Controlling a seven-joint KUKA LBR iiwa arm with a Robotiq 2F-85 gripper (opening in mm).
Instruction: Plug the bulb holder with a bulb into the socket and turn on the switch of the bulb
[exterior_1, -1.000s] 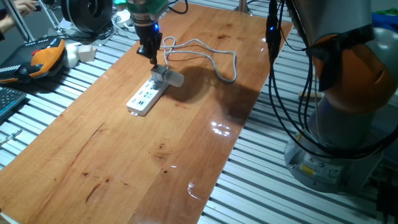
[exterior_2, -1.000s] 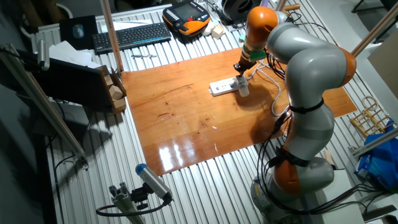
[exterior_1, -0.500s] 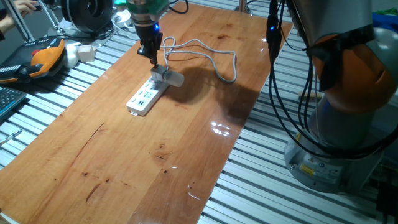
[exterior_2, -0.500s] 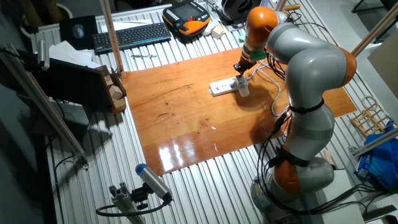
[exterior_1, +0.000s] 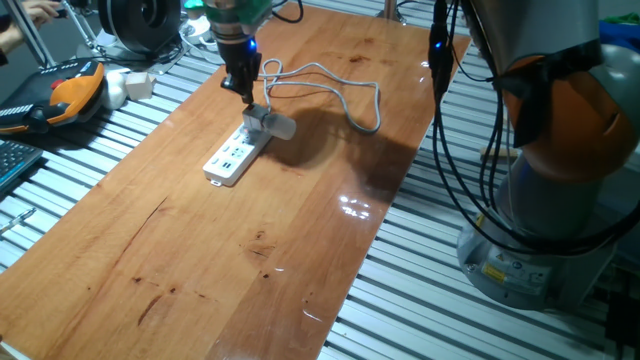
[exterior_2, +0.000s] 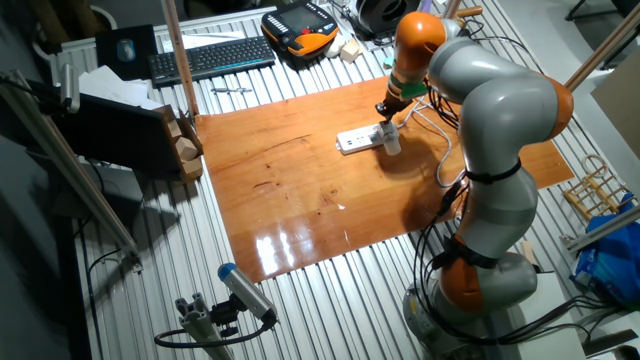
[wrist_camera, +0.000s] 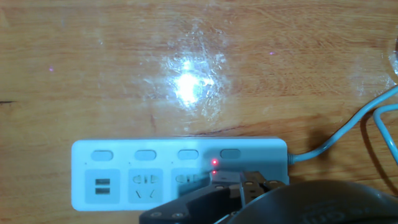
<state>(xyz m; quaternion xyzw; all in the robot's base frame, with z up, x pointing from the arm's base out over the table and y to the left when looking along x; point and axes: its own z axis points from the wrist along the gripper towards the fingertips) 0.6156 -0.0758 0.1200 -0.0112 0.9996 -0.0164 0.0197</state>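
On the wooden desk, towards its far edge in one fixed view, the socket is seen lying flat, its long side running towards the middle of the far edge. Its pale cord is looped across the wood towards the far right edge. At the cord end of the strip the bulb holder is seated, and the bulb is seen sticking out sideways from it, to the right. The pincer is held right above the holder, fingers pointing down; it is pressed together, and contact with the holder cannot be made out.

In the other fixed view the socket is found near the middle of the far half of the desk, with the pincer at its right end.

In the hand view the socket is laid across the lower frame, a small red light is lit near its cord end, and the dark fingers are pushed in from below
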